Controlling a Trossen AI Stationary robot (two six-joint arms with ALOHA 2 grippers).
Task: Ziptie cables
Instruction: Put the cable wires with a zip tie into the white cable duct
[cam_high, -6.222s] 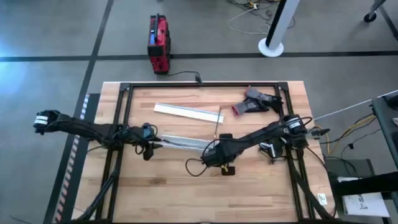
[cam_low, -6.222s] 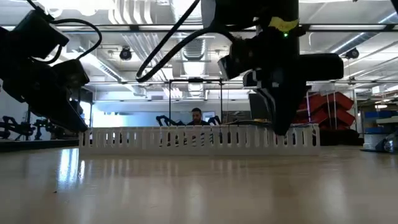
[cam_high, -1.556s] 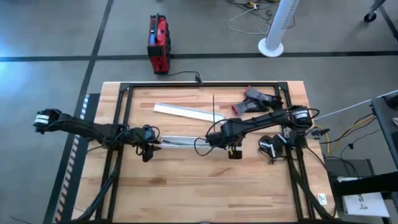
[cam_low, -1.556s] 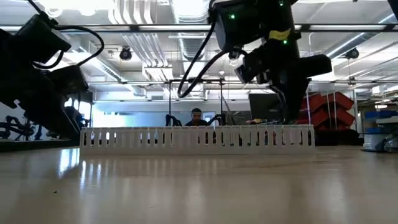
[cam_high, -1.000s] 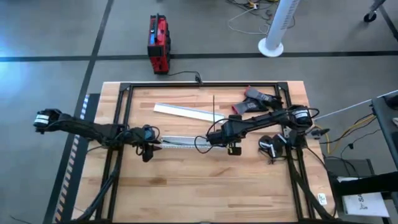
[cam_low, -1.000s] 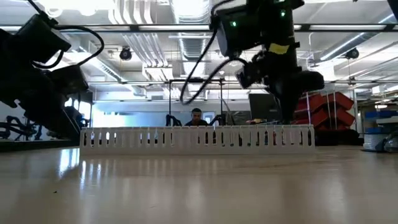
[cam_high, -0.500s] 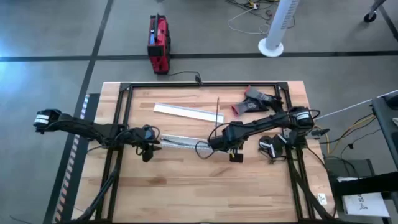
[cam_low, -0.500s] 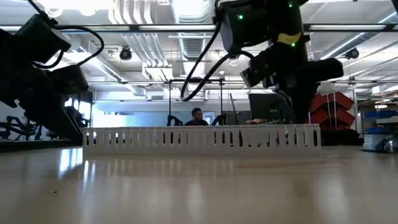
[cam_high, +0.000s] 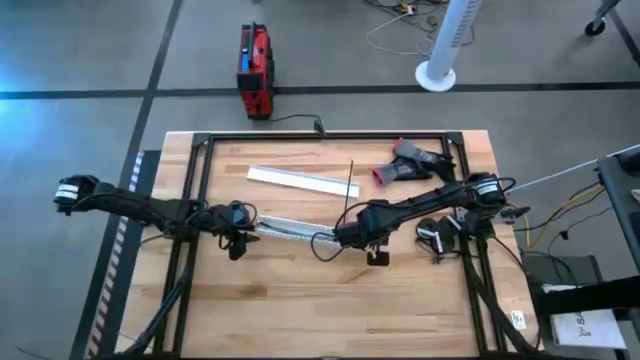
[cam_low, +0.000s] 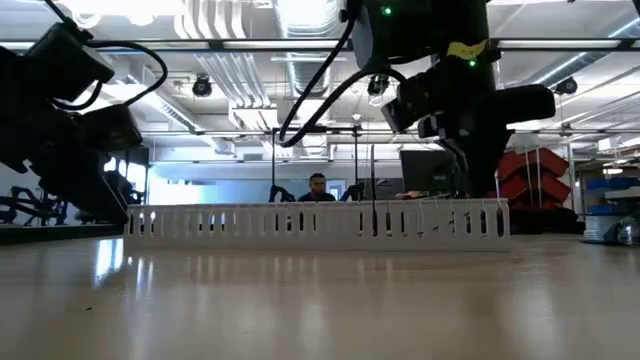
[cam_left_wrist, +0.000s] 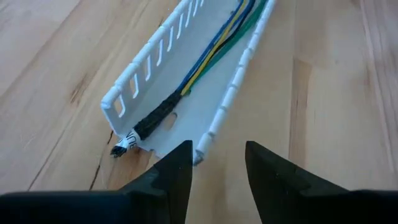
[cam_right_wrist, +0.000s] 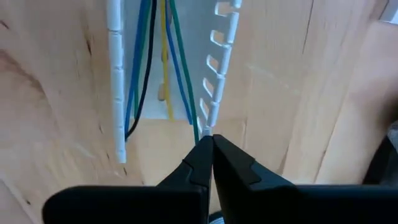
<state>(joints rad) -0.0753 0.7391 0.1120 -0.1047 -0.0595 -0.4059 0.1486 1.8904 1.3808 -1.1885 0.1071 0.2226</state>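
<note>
The right gripper (cam_right_wrist: 209, 144) is pinched together on the cables (cam_right_wrist: 175, 68) at the channel (cam_right_wrist: 115, 74) end; the left gripper (cam_left_wrist: 216, 160) is held apart.

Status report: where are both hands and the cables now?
Left hand open at the channel end. Right hand shut at the other end, pinching the channel wall or a green wire; cannot tell. Cables lie inside. Ziptie upright near right hand.

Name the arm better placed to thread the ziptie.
Right: the right gripper, shut on the channel wall or a green wire, sits by the cables in the channel; the left gripper waits open at the other end.
</note>
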